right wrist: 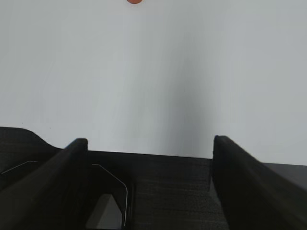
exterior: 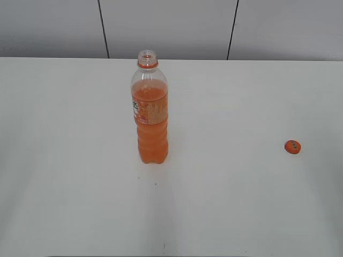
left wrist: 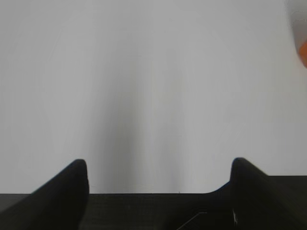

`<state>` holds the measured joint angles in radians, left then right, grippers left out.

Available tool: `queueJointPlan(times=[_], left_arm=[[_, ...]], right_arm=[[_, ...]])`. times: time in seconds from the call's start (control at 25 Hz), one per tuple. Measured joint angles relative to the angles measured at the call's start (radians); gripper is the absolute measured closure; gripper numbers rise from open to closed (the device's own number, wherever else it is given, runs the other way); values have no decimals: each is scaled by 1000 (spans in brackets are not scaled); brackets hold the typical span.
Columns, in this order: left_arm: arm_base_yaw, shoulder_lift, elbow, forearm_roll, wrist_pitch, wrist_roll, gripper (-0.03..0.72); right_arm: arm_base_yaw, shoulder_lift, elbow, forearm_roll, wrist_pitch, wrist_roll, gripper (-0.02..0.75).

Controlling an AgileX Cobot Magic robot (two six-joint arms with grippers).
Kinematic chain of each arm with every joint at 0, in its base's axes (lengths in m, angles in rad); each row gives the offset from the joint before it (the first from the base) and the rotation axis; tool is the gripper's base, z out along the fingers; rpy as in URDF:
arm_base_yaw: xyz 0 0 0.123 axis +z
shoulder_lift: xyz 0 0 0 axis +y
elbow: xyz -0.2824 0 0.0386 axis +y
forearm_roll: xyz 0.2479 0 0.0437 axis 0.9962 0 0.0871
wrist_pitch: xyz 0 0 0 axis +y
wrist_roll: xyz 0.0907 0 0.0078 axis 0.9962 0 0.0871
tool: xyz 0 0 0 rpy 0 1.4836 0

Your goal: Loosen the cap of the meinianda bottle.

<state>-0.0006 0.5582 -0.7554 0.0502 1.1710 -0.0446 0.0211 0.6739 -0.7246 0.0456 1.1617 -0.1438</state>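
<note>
The meinianda bottle point(exterior: 150, 115) stands upright on the white table point(exterior: 64, 160), left of centre, with orange soda inside and its mouth uncovered. The orange cap point(exterior: 292, 146) lies on the table far to the right, top up. Neither gripper shows in the exterior view. In the left wrist view my left gripper point(left wrist: 159, 165) is open and empty over bare table; a sliver of the bottle point(left wrist: 301, 33) shows at the top right edge. In the right wrist view my right gripper point(right wrist: 150, 140) is open and empty; the cap point(right wrist: 135, 1) peeks in at the top edge.
A grey panelled wall point(exterior: 171, 27) runs behind the table's far edge. A dark surface fills the bottom of both wrist views below the table's near edge.
</note>
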Motion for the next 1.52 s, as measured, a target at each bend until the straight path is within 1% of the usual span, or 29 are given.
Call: queueJointPlan(times=[0.2,0.32,0.64,0.84,1.0,1.52], left_arm=[[0,-219,142,0,-7,0,138],[0,-319,184,-1,-13,0,138],[0,-453,221,-1,-88,0,138],[0,-506,222,-1,-96,0,169],[0,-557,222,-1,-97,0,179],[0,-565,222,-1,-98,1,180]], right_arm=[[0,-63,119,1,-53,1,143],[0,-96,176,8,-80,1,143],[0,-193,209,17,-76,2,143],[0,-274,214,18,-74,2,143],[0,-357,214,18,-73,3,143],[0,-671,214,18,-71,4,143]])
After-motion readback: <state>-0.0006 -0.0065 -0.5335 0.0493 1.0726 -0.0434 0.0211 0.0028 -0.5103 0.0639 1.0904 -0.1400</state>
